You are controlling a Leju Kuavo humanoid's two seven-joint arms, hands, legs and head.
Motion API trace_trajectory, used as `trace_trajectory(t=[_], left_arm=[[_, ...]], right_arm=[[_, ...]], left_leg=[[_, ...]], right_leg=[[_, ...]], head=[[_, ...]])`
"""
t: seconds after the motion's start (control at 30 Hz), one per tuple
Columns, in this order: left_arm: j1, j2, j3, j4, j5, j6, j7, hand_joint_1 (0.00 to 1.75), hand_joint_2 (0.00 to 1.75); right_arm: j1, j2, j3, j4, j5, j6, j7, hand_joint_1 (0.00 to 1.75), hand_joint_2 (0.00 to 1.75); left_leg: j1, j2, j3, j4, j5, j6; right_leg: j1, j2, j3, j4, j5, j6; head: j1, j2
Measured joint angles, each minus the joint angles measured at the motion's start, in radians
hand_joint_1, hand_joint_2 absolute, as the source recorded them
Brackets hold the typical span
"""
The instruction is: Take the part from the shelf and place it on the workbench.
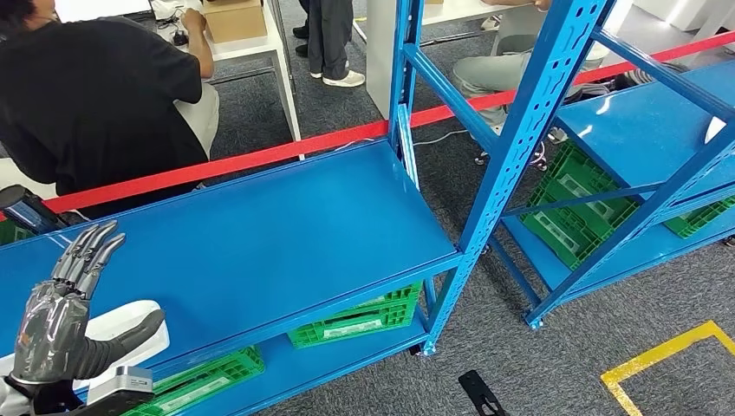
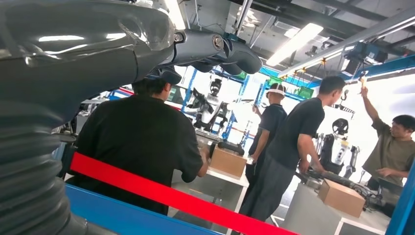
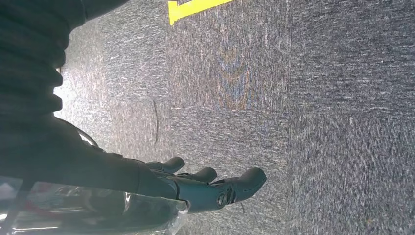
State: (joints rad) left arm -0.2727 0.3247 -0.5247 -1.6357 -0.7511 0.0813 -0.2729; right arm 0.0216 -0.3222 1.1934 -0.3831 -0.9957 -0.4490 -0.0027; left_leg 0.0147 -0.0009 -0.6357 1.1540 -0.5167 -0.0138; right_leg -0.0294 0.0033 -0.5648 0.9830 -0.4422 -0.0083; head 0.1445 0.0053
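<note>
A white rounded part (image 1: 121, 329) lies at the near left of the blue shelf board (image 1: 286, 234). My left hand (image 1: 61, 316) is raised over that corner with its fingers (image 1: 87, 251) straight and apart. Its thumb (image 1: 130, 340) stretches across the part, and I cannot tell whether it touches. In the left wrist view the left hand's fingers (image 2: 230, 51) reach out with nothing between them. My right hand (image 3: 205, 186) hangs beside my body over the grey carpet, its fingers loosely bent and holding nothing.
A red barrier tape (image 1: 260, 156) runs behind the shelf, and a person in black (image 1: 95, 104) sits just beyond it. Green crates (image 1: 355, 321) sit on the lower board. A second blue rack (image 1: 641, 139) stands to the right. Yellow floor tape (image 1: 667, 355) marks the carpet.
</note>
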Motion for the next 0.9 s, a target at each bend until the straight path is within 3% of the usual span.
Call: trace_trajectory(t=[0.07,0.1,0.23,0.3,0.37,0.4,0.43,0.47,0.5,0.57,0.6,0.67,0.77,0.83,0.9], left_arm=[[-0.001,0.000,0.001,-0.001,0.000,0.000,0.000,0.00,1.75],[-0.002,0.000,0.001,-0.002,0.000,0.000,0.000,0.00,1.75],[-0.003,0.000,0.001,-0.005,0.000,0.000,0.000,0.00,1.75],[-0.004,-0.001,0.001,-0.007,0.000,0.001,0.000,0.00,1.75],[-0.003,-0.001,0.001,-0.007,0.000,0.000,0.000,0.00,1.75],[-0.001,-0.001,0.000,-0.007,0.000,0.000,0.000,0.00,1.75],[-0.001,-0.001,0.000,-0.007,0.000,0.000,0.000,0.00,1.75],[0.000,-0.002,0.000,-0.007,-0.002,0.000,0.002,0.00,1.75],[0.006,0.000,0.002,-0.009,-0.016,0.001,0.017,0.00,1.75],[0.078,0.009,0.037,-0.047,-0.108,0.011,0.103,0.00,1.75],[0.140,0.017,0.074,-0.078,-0.169,0.017,0.144,0.00,1.75],[0.261,0.028,0.171,-0.138,-0.253,0.025,0.164,0.00,1.75],[0.348,0.028,0.282,-0.185,-0.295,0.018,0.132,0.00,1.75],[0.372,0.026,0.318,-0.201,-0.313,0.009,0.132,0.00,1.75],[0.384,0.023,0.338,-0.212,-0.323,0.001,0.138,0.00,1.75]], right_arm=[[0.000,0.001,0.000,-0.001,0.000,0.000,0.000,0.00,1.75],[0.000,0.001,0.000,-0.001,0.000,0.000,0.000,0.00,1.75],[0.000,0.002,-0.001,-0.002,0.000,0.000,0.000,0.00,1.75],[0.000,0.001,-0.001,-0.003,0.000,0.000,0.000,0.00,1.75],[0.001,0.001,-0.001,-0.003,0.000,0.000,0.000,0.00,1.75],[0.001,0.001,-0.001,-0.003,0.000,0.000,0.000,0.00,1.75],[0.002,0.001,-0.001,-0.003,0.000,0.000,0.000,0.00,1.75],[0.002,0.001,-0.001,-0.003,0.000,0.000,0.000,0.00,1.75],[0.002,-0.001,-0.001,-0.004,0.001,-0.005,-0.001,0.00,1.75],[0.011,-0.023,-0.001,-0.040,0.006,-0.047,0.004,0.00,1.75],[0.022,-0.044,-0.001,-0.079,0.011,-0.082,0.015,0.00,1.75],[0.048,-0.092,0.002,-0.171,0.022,-0.138,0.055,0.00,1.75],[0.071,-0.135,0.009,-0.257,0.027,-0.151,0.087,0.00,1.75],[0.069,-0.144,0.013,-0.291,0.028,-0.152,0.092,0.00,0.87],[0.067,-0.145,0.015,-0.313,0.029,-0.154,0.092,0.00,0.00]], left_leg=[[-0.004,0.000,0.072,-0.138,0.048,0.010],[-0.007,0.000,0.089,-0.173,0.055,0.014],[-0.009,0.000,0.097,-0.195,0.065,0.036],[-0.006,0.002,0.101,-0.203,0.075,0.047],[-0.009,0.002,0.096,-0.203,0.077,0.052],[-0.011,0.002,0.095,-0.202,0.078,0.053],[-0.013,0.001,0.094,-0.202,0.078,0.053],[-0.015,0.000,0.094,-0.201,0.078,0.053],[-0.017,-0.001,0.095,-0.201,0.078,0.052],[-0.024,0.001,0.098,-0.200,0.073,0.047],[-0.028,0.005,0.101,-0.199,0.070,0.042],[-0.030,0.011,0.104,-0.200,0.066,0.034],[-0.026,0.007,0.104,-0.202,0.066,0.047],[-0.024,0.005,0.103,-0.202,0.064,0.057],[-0.022,0.005,0.104,-0.203,0.065,0.057]], right_leg=[[0.004,0.001,0.002,0.000,0.000,0.002],[0.006,0.001,0.001,0.000,0.001,0.006],[0.004,0.000,-0.009,0.006,-0.001,0.025],[0.004,-0.001,-0.049,0.088,-0.043,0.020],[0.005,-0.001,-0.116,0.235,-0.102,0.013],[0.005,-0.001,-0.141,0.288,-0.119,0.014],[0.005,-0.002,-0.148,0.303,-0.120,0.019],[0.005,-0.002,-0.132,0.274,-0.106,0.026],[0.006,-0.002,-0.096,0.204,-0.080,0.032],[0.009,0.001,-0.017,0.053,-0.032,0.029],[0.011,0.003,0.008,0.008,-0.019,0.023],[0.016,0.008,0.020,-0.009,-0.014,0.011],[0.019,0.005,0.021,-0.017,-0.010,0.007],[0.021,0.004,0.023,-0.018,-0.009,0.007],[0.024,0.004,0.023,-0.018,-0.009,0.004]], head=[[0.000,0.000],[0.000,0.000],[0.000,0.000],[0.001,0.000],[0.001,0.000],[0.001,0.000],[0.001,0.000],[0.001,0.000],[0.001,0.000],[0.001,0.000],[0.000,0.000],[0.000,0.000],[0.000,0.000],[0.000,0.000],[0.000,0.000]])
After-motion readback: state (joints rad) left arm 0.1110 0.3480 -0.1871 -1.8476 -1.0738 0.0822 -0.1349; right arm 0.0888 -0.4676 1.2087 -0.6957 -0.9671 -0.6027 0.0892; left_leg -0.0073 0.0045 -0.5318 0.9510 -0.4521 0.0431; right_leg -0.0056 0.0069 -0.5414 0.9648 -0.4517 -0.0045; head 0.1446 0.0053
